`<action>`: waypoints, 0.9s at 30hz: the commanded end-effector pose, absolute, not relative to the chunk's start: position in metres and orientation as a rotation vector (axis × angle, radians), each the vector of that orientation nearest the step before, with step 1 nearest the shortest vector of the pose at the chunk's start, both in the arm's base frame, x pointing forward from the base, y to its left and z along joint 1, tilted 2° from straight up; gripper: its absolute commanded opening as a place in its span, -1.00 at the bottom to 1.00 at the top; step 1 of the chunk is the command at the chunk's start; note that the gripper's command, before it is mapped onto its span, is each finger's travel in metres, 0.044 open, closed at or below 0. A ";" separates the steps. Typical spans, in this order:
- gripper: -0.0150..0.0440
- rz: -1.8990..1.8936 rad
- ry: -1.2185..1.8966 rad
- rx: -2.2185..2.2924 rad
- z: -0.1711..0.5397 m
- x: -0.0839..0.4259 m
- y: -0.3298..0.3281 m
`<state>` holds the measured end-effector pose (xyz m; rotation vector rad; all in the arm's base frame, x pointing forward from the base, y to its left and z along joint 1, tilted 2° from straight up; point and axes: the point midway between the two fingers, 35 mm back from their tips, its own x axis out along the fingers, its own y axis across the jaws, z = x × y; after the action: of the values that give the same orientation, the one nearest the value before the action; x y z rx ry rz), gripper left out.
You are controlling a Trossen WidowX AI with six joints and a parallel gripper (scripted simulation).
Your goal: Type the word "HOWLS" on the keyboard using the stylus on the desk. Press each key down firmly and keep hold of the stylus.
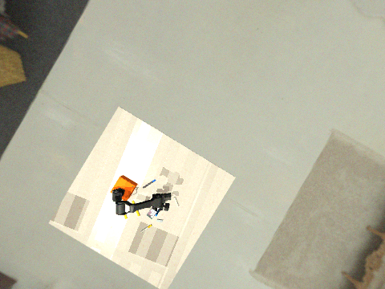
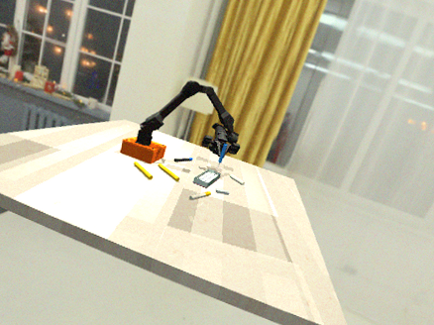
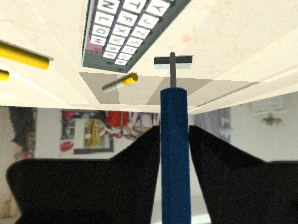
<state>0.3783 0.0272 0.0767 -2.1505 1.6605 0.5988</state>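
Note:
The small grey keyboard (image 1: pixel 151 213) (image 2: pixel 206 178) (image 3: pixel 127 30) with white letter keys lies flat on the desk. In the wrist view it is at the upper left, its top cut off by the frame. My gripper (image 2: pixel 223 145) (image 3: pixel 174 132) is shut on the blue stylus (image 2: pixel 223 154) (image 3: pixel 174 155), which points down with its thin grey tip out in front. In the exterior view the tip is above the desk by the keyboard's far end. In the wrist view it appears to the right of the keys, off the keyboard, touching nothing that I can make out.
Two yellow rods (image 2: pixel 143 170) (image 2: pixel 169 172) lie near the orange base (image 1: pixel 125 187) (image 2: pixel 143 150). A dark pen (image 1: pixel 149 184) (image 2: pixel 181 159) lies behind them. A yellow-ended tool (image 2: pixel 200 196) (image 3: pixel 120 81), a small grey bar (image 2: pixel 222 192) (image 3: pixel 161 62) and a grey stick (image 2: pixel 237 180) lie around the keyboard.

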 end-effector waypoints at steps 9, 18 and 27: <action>-0.49 0.597 1.659 -2.159 0.063 0.379 0.028; -0.49 0.597 1.659 -2.159 0.043 0.379 0.029; -0.22 0.598 1.659 -2.159 0.040 0.378 0.029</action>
<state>0.3785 0.0293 0.0421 -2.1583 1.6573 0.6025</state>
